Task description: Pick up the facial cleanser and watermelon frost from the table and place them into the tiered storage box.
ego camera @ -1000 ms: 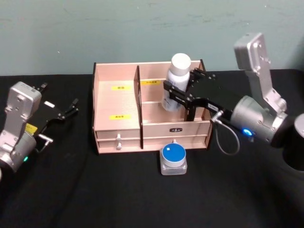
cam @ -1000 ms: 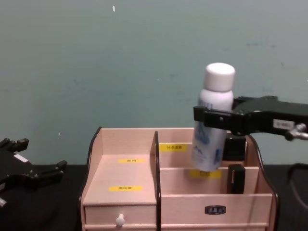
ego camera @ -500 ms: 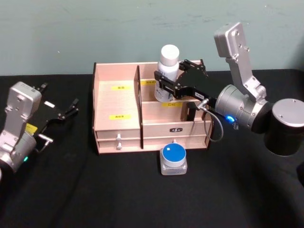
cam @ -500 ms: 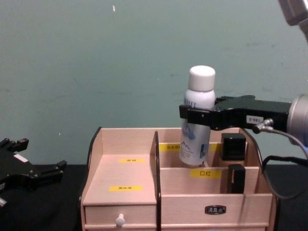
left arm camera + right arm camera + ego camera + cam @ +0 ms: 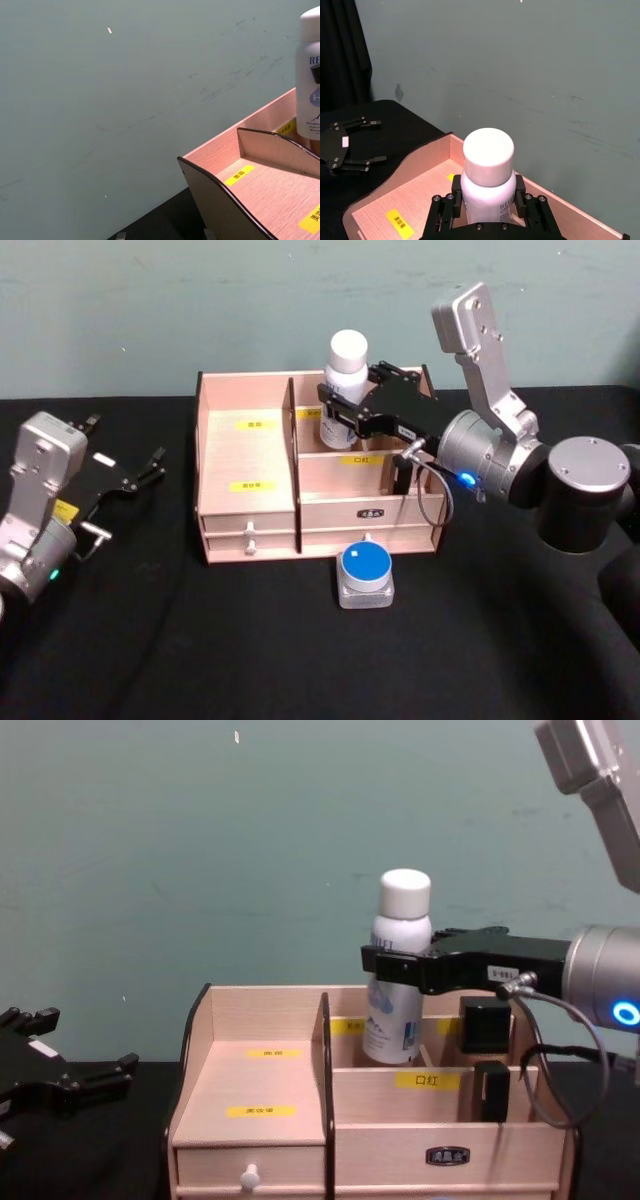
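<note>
White bottle (image 5: 395, 990): base hidden behind a step wall of the tiered storage box (image 5: 250, 1145), resting or not, cannot tell; left wrist view's edge cuts its lettering; yellow labels (image 5: 427, 1079): print too small.

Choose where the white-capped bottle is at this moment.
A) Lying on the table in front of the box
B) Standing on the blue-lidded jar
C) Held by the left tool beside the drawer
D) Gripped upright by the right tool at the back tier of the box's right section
D: the right tool is shut on the white-capped bottle, upright at the back tier of the tiered storage box.
</note>
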